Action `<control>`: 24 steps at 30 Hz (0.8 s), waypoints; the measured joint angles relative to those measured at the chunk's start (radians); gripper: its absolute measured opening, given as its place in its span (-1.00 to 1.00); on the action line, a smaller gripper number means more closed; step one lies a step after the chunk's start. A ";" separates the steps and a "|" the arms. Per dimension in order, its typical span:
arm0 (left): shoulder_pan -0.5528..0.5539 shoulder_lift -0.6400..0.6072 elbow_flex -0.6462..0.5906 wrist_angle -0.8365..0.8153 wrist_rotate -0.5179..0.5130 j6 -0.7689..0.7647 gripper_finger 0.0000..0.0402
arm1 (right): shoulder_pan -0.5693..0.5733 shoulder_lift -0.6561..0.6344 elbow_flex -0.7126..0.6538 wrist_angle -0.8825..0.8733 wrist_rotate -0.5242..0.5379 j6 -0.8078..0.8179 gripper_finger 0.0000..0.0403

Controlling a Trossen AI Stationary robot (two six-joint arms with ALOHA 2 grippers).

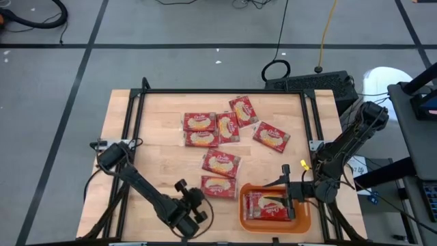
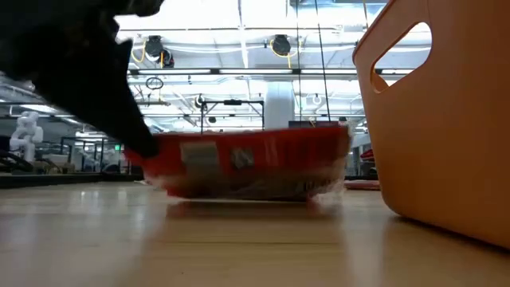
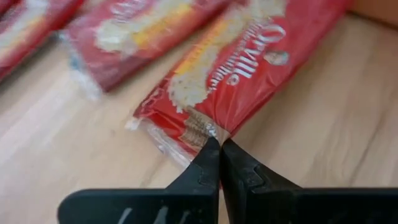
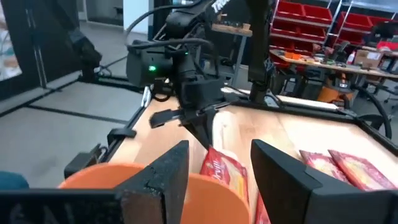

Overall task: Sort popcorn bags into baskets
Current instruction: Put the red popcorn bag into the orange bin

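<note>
A red popcorn bag [image 1: 218, 186] with a cream label lies just left of the orange basket [image 1: 307, 220]. My left gripper [image 3: 221, 146] is shut on its near end and also shows in the high view [image 1: 203, 194]. My right gripper [image 1: 287, 195] hovers open above the basket, nothing between its fingers [image 4: 165, 174]. At least two popcorn bags lie flat inside the basket. Several more bags [image 1: 220, 162] lie flat on the wooden table, most in a cluster toward the far side [image 1: 201, 130]. My left gripper pinches the bag's short end [image 3: 202, 127] between its two fingertips, at the crimped edge near a corner. The fingers slant down from the table's near left. In the low view the bag [image 2: 247, 167] stretches level away from the fingers, low over the table; I cannot tell whether it is clear of it.
The basket's tall wall [image 2: 446, 119] stands right beside the held bag. A black frame [image 1: 218, 91] runs round the tabletop. Bare wood lies along the left side [image 1: 150, 137] and near the front left.
</note>
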 joint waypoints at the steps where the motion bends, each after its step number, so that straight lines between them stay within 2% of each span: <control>1: 0.010 -0.019 0.000 -0.008 0.003 -0.017 -0.98 | -0.007 0.010 0.021 -0.007 0.000 -0.015 -0.18; 11: 0.114 -0.206 0.003 0.031 0.002 -0.046 -0.98 | -0.121 0.244 0.319 -0.256 -0.002 -0.165 -0.18; 16: 0.163 -0.230 0.003 0.100 0.013 0.054 -0.97 | -0.196 0.339 0.443 -0.373 -0.035 -0.242 -0.18; 19: 0.192 -0.234 0.003 0.155 0.059 0.110 -0.98 | -0.244 0.368 0.511 -0.498 -0.080 -0.263 -0.18; 24: 0.221 -0.234 0.003 0.185 0.078 0.166 -0.96 | -0.307 0.397 0.550 -0.596 -0.098 -0.278 -0.18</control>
